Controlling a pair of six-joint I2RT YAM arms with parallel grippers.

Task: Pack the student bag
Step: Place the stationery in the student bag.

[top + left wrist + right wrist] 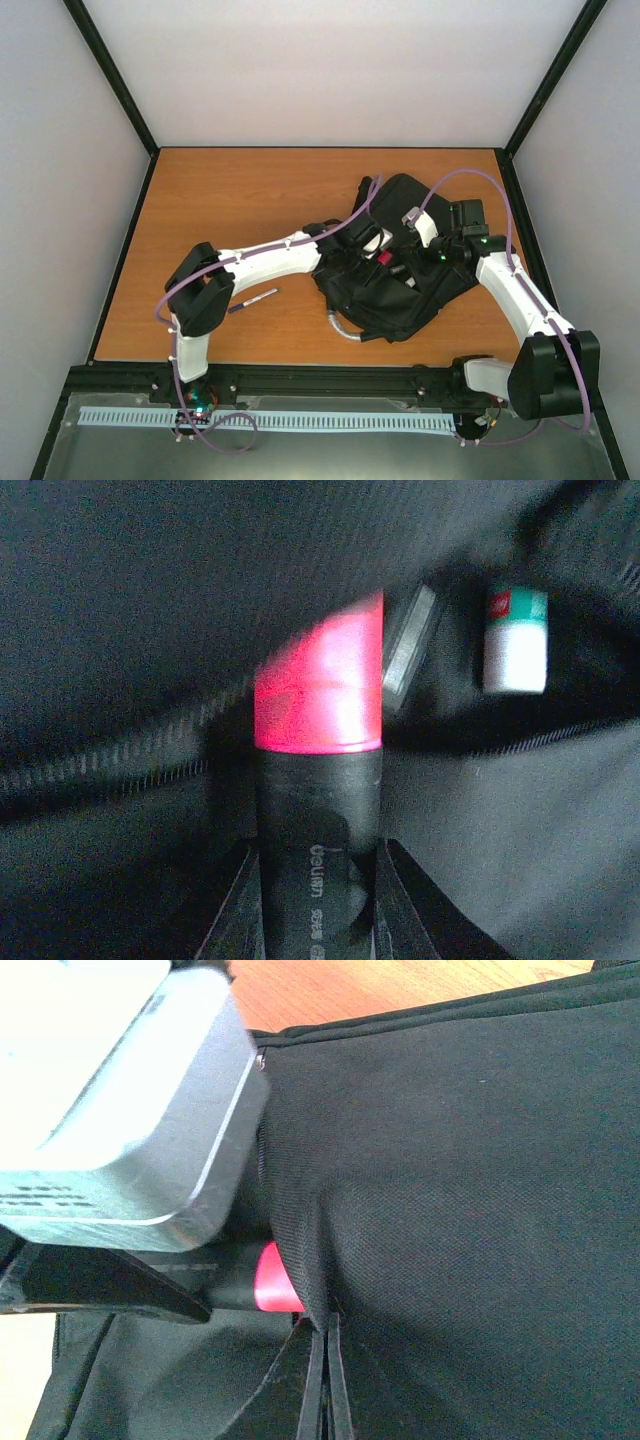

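Student bag (395,295) | left end effector (318,865) grips pink-capped marker (320,710) | right end effector (322,1360) pinches its fabric

Your student bag (400,300) is a large black fabric backpack. It lies flat on the right half of the worktop (220,200), set askew to the edges and close to the right one. Its grey loop handle (345,330) points toward the near edge. One zip pocket (450,715) gapes open, its zipper teeth (110,758) parted.
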